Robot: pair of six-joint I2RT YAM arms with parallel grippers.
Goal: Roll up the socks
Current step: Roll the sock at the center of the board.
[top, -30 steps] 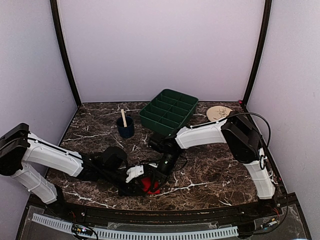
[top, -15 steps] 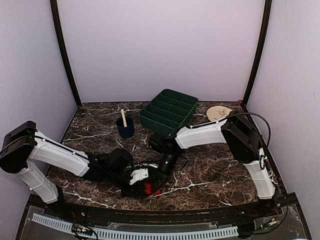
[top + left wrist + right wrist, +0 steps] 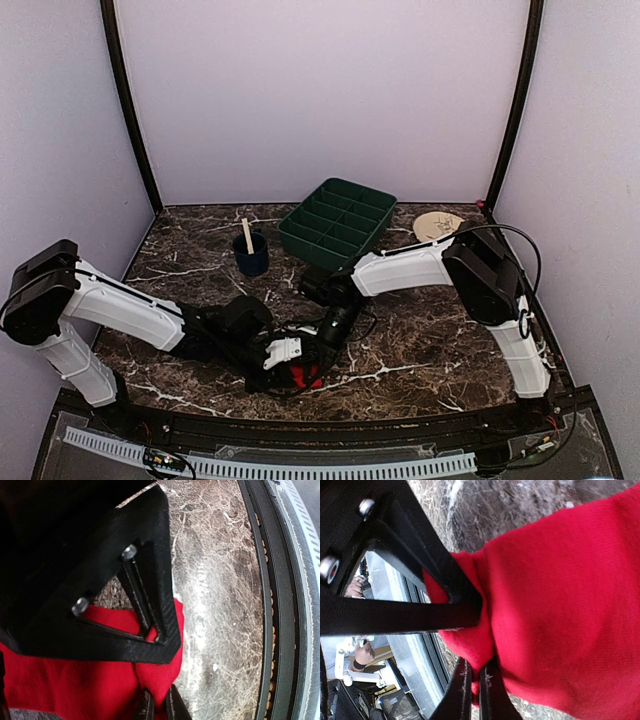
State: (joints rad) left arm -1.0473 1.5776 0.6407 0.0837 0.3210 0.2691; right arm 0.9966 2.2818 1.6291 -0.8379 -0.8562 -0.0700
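Overhead: both arms meet at the front edge of the counter (image 3: 420,345), about mid-width. Left claw (image 3: 297,366) and right claw (image 3: 316,356) sit almost tip to tip over the red sock (image 3: 303,378). From up there I only get a small red patch under the black fingers, so I can't read the jaws. Green tray (image 3: 338,222) is at the back edge, with the blue cup (image 3: 251,256) and its stick (image 3: 246,234) to the tray's left. Pale round disc (image 3: 437,225) is in the back right corner. All are well apart from the sock.

Wrist cams fill the gap.
- Left wrist: left claw (image 3: 159,707) is closed down on a fold of the red sock (image 3: 75,690), fabric squeezed between the tips. The rest lies flat on the marble, near the black front rail (image 3: 270,630).
- Right wrist: right claw (image 3: 476,682) is clamped too, pinching a bunched ridge of the red sock (image 3: 570,605). The sock fills most of that view.

So both claws are gripping the same sock.

Vs a second ago:
- Left claw was partly open then and is now closed on the fabric.
- Left arm has shifted slightly right, but its claw has hardly moved.
- Right arm hasn't moved, same grip.
- Tray, cup and disc are in the same spots.
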